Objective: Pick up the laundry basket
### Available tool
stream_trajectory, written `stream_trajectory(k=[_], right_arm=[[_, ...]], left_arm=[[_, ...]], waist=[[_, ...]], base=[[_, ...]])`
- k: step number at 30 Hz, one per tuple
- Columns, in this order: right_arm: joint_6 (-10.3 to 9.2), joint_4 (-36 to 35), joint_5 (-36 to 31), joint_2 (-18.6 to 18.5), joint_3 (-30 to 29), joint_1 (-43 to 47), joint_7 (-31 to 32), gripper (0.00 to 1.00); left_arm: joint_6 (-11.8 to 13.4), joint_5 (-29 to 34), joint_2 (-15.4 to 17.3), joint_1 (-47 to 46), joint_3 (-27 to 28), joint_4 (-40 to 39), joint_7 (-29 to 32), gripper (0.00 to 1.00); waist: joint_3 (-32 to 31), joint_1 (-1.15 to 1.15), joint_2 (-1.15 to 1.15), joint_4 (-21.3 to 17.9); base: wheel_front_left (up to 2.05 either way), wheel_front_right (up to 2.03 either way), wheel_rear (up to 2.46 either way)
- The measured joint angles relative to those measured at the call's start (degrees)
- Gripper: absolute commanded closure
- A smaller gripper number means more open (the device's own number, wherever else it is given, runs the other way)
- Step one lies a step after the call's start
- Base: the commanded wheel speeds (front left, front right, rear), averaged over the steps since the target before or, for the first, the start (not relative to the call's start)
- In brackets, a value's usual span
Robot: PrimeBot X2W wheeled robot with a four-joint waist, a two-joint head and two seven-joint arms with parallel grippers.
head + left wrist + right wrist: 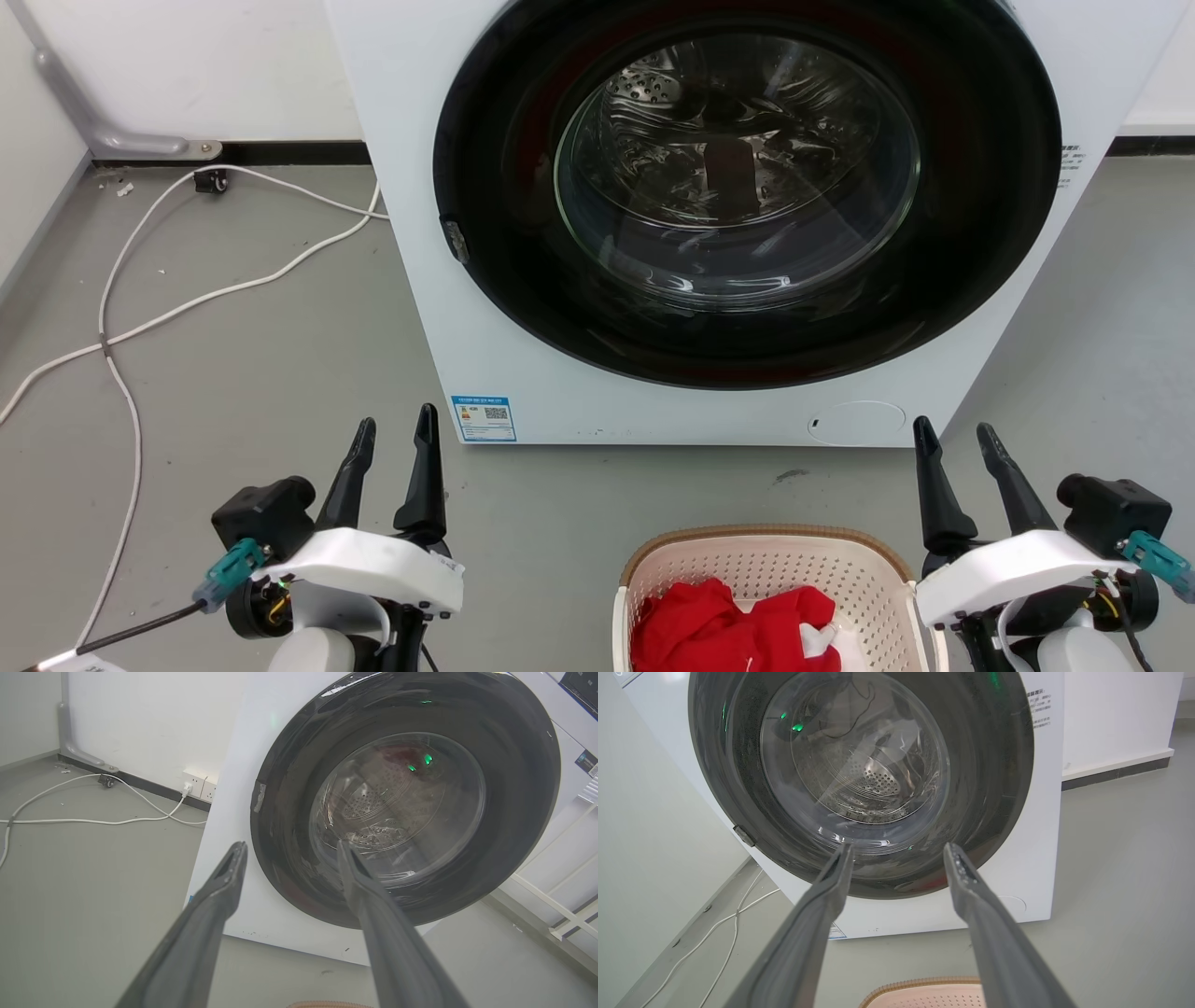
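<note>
Here the basket (766,567) sits on grey floor (280,392) before a washer (439,308); left gripper (397,418) and right gripper (953,426) gape empty.

Right gripper (899,848): two dark fingers rise from the bottom edge, spread apart, nothing between them.
Washer (1034,858): white, upper centre; round dark door (994,788), steel drum behind its glass.
Laundry basket (920,982): brown rim, bottom centre.
Cable (734,924): white, lower left, on grey floor.
</note>
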Motion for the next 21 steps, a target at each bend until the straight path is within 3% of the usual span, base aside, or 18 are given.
stream_trajectory(k=[21], right_arm=[[0.00,1.3,-12.6,0.3,-1.5,-0.1,-0.7,0.00]], left_arm=[[1.6,12.2,0.0,-0.3,-1.1,2.2,-2.7,0.00]], waist=[[0.0,0.00,0.00,0.1]], base=[[0.00,0.00,0.00]])
